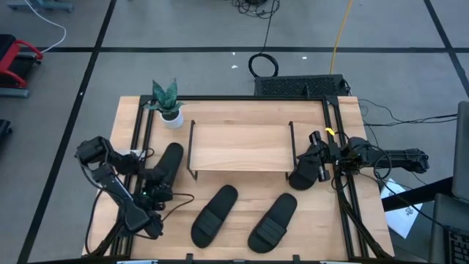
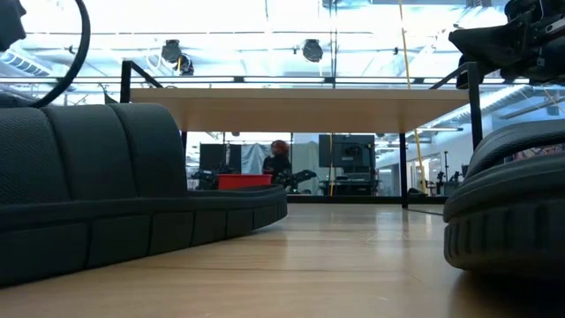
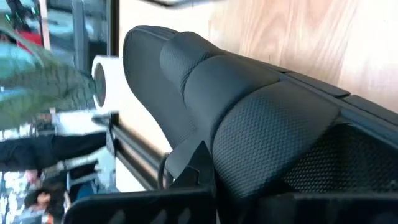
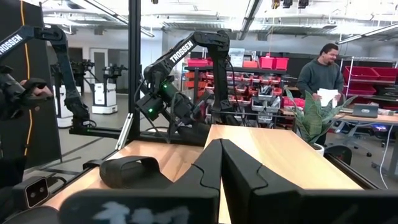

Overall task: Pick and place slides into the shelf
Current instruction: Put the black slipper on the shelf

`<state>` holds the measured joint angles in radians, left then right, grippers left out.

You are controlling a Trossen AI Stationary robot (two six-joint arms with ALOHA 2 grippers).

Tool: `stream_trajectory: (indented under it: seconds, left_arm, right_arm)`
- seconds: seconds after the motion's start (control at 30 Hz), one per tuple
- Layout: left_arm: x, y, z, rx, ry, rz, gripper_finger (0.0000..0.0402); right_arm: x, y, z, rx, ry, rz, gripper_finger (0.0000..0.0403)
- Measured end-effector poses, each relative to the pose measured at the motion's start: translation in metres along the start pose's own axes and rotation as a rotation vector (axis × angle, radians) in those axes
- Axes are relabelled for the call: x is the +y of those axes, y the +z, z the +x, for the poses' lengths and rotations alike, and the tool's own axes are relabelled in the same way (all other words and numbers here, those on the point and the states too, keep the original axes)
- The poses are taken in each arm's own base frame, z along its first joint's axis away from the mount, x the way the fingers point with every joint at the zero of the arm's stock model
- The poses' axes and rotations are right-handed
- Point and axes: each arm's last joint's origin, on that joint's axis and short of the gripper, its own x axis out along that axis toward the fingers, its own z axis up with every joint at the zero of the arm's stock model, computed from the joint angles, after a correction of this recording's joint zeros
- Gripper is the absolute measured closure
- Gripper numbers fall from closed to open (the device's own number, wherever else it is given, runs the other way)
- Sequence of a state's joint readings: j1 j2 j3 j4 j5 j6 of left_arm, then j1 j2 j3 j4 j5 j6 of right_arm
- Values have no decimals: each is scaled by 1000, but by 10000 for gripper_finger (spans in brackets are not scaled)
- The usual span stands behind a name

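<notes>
Four black slides show in the high view. One slide (image 1: 167, 167) lies left of the shelf (image 1: 238, 147), and my left gripper (image 1: 155, 192) sits at its near end. Another slide (image 1: 302, 176) is at the shelf's right end, under my right gripper (image 1: 316, 167), whose fingers are closed together in the right wrist view (image 4: 221, 155). Two more slides (image 1: 214, 214) (image 1: 272, 221) lie on the table in front of the shelf. They fill the low view's left (image 2: 115, 194) and right (image 2: 512, 212). My left gripper is shut on the near end of the left slide. One finger (image 3: 193, 165) lies against the sole's edge (image 3: 186, 134) behind the strap (image 3: 267, 124); the slide hides the other finger. Whether the slide is lifted cannot be told. My right gripper is shut on nothing above the slide, fingers level and pointing toward the table's left. The fingers touch only each other in its own wrist view. The slide reaches from under the fingers toward the near edge.
A potted plant (image 1: 167, 103) stands at the table's far left corner, beside the shelf. Black metal rails (image 1: 338, 147) run along the table's sides. Open room shows under the shelf top (image 2: 309, 106). A person (image 4: 320, 71) stands in the room beyond the table.
</notes>
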<state>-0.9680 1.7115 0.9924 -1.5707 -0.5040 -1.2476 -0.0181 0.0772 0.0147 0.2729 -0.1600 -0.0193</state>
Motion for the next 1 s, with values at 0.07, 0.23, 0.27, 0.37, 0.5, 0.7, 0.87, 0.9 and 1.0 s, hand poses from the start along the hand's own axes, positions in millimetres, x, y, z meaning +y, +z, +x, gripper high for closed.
stream_trajectory:
  seconds: [0.07,0.23,0.27,0.37,0.5,0.7,0.87,0.9,1.0]
  left_arm:
    - [0,1,1,-10,4,10,401]
    - [2,0,7,64,1,40,401]
    - [2,-1,6,83,-6,61,401]
    - [1,-1,0,118,-52,97,401]
    - [-2,-2,-20,141,-144,103,401]
    - [-1,-7,-71,31,-306,40,401]
    - [7,-9,-112,-81,-447,-2,401]
    - [7,-9,-119,-102,-484,-6,401]
    - [6,-5,-138,-213,-603,9,401]
  right_arm:
    - [0,0,0,0,0,0,403]
    - [0,0,0,0,0,0,403]
    - [0,0,0,0,1,0,403]
    - [0,0,0,1,0,0,403]
    - [0,0,0,0,0,0,403]
    - [0,0,0,0,0,0,403]
    - [0,0,0,0,-1,0,403]
    - [0,0,0,0,-1,0,403]
    - [0,0,0,0,-1,0,403]
